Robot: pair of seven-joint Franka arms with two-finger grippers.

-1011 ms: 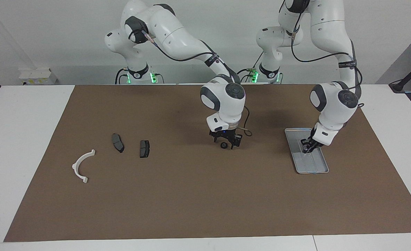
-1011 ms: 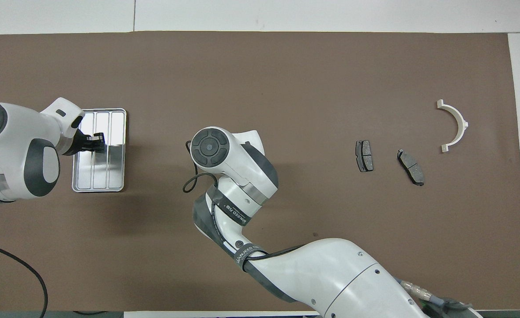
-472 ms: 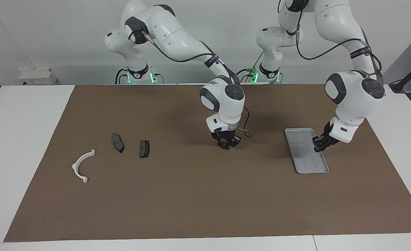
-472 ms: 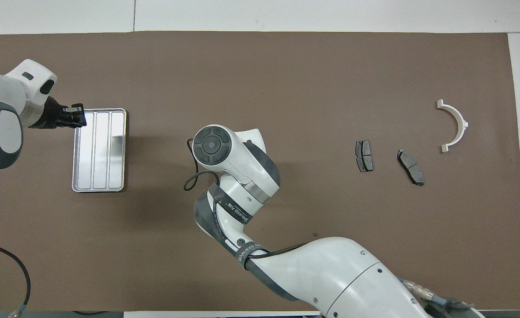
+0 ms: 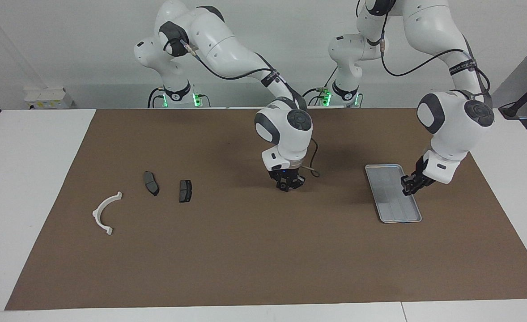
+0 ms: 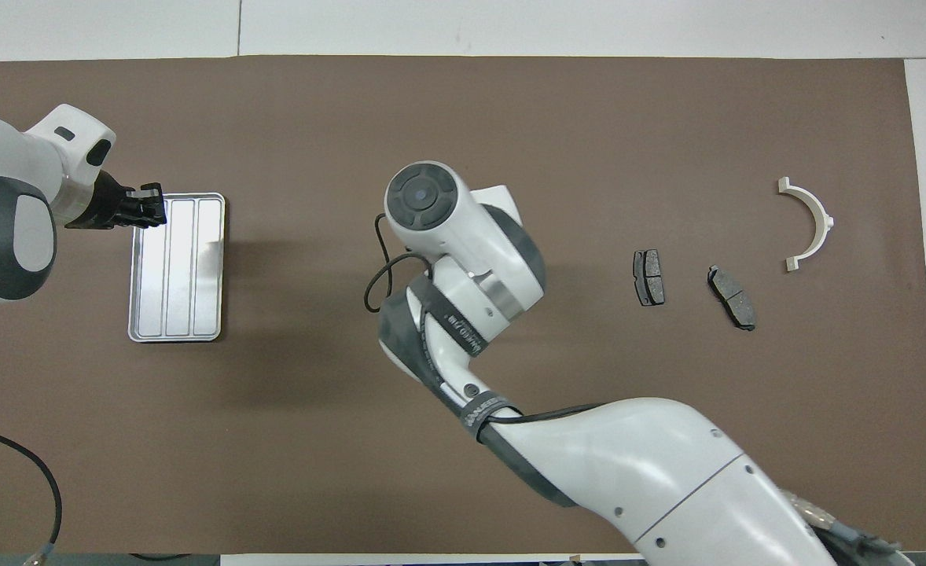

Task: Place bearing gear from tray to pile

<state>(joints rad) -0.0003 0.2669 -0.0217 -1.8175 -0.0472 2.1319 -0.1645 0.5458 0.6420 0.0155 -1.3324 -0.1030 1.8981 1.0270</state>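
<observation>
- Right gripper (image 5: 286,186): hangs low over the middle of the brown mat (image 5: 263,250), its black fingers drawn together around a small dark round part, the bearing gear (image 5: 286,187), of which only a sliver shows between them. In the overhead view the arm's own white wrist hides both gripper and gear.
- Left gripper (image 5: 409,186): poised over the edge of the tray at the left arm's end of the table; whether its fingers are parted or closed cannot be told.
- Flat rectangular silver-grey metal tray (image 5: 391,212) with rounded corners, raised rim and ribbed floor: lies on the mat toward the left arm's end; its floor appears bare (image 6: 176,330).
- Pile, toward the right arm's end of the mat, well apart from the gear:
- two dark grey brake pads (image 5: 185,190) (image 5: 150,183), side by side and apart;
- a white curved plastic half-ring bracket (image 5: 104,213), beside the pads and closest to the mat's end, slightly farther from the robots than they are (image 6: 810,222).
</observation>
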